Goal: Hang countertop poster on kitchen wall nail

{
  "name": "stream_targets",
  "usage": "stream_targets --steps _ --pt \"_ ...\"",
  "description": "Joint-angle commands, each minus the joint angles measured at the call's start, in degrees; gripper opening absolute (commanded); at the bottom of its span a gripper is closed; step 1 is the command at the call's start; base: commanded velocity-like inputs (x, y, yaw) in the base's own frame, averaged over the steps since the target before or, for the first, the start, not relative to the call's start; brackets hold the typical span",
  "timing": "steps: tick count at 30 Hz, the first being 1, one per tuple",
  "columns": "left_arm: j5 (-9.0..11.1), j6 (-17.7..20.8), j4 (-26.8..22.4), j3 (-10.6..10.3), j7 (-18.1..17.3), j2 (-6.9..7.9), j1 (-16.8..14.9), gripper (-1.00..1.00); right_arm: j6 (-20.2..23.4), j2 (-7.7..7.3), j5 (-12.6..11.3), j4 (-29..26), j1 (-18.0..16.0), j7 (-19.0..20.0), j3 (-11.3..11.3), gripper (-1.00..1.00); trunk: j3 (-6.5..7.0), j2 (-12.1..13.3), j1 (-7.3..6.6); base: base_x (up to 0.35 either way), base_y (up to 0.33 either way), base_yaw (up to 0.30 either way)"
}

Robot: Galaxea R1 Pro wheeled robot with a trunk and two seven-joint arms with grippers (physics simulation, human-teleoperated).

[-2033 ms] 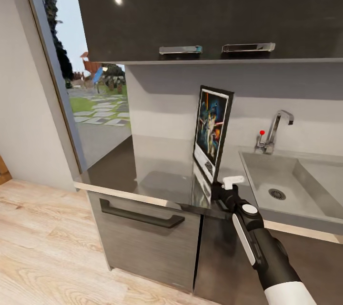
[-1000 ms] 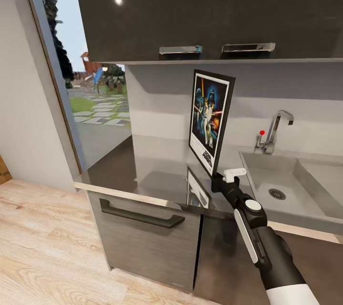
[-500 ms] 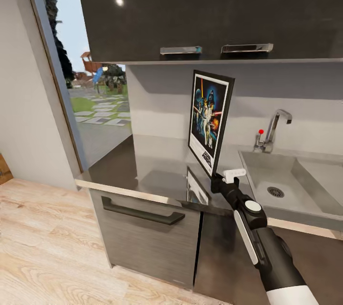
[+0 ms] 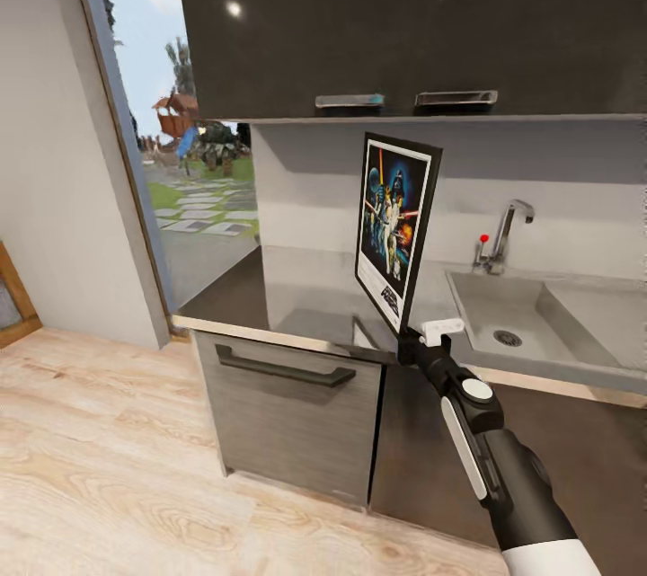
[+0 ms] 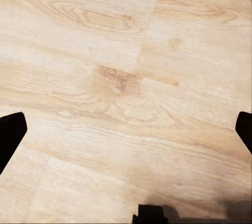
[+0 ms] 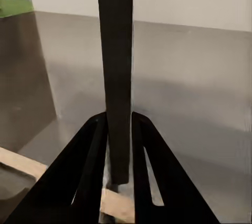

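The poster, a portrait Star Wars print in a thin black frame, stands upright in the air above the front of the kitchen countertop. My right gripper is shut on its lower corner. In the right wrist view the frame's black edge runs straight up between the two dark fingers, with the glossy grey countertop behind it. My left gripper hangs open over the wooden floor, its dark fingertips far apart at the picture's sides. I cannot make out a wall nail.
Dark upper cabinets with metal handles hang just above the poster's top. A sunken grey sink with a tap lies to the right. A drawer with a dark handle sits below the countertop. A window is at the left.
The poster rose off the countertop and turned more face-on in my right gripper. Since then the whole head view has drawn back and shifted, showing more floor, so the camera moved.
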Motion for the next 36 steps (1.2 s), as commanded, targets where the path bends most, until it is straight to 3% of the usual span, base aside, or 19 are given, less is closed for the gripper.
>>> stream_targets --steps 1,12,20,36 --pt "0.0 -0.1 -0.1 0.0 0.0 0.00 0.0 1.00 0.3 0.03 -0.1 -0.1 0.0 0.3 -0.1 -1.00 -0.05 0.0 -0.03 -0.313 0.098 0.000" --pt "0.0 -0.1 -0.1 0.0 0.0 0.00 0.0 1.00 0.3 0.03 -0.1 -0.1 0.0 0.3 0.0 -1.00 0.10 0.0 -0.03 -0.266 0.083 0.070" --pt "0.0 -0.1 -0.2 0.1 0.0 0.03 0.0 1.00 0.3 0.02 -0.1 -0.1 0.0 0.3 2.2 -1.00 0.43 0.0 -0.03 -0.033 0.046 0.245" --pt "0.0 -0.1 -0.2 0.0 0.0 0.07 0.0 1.00 0.3 0.02 -0.1 -0.1 0.0 0.3 3.7 -1.00 1.05 0.0 -0.03 -0.001 0.275 0.267"
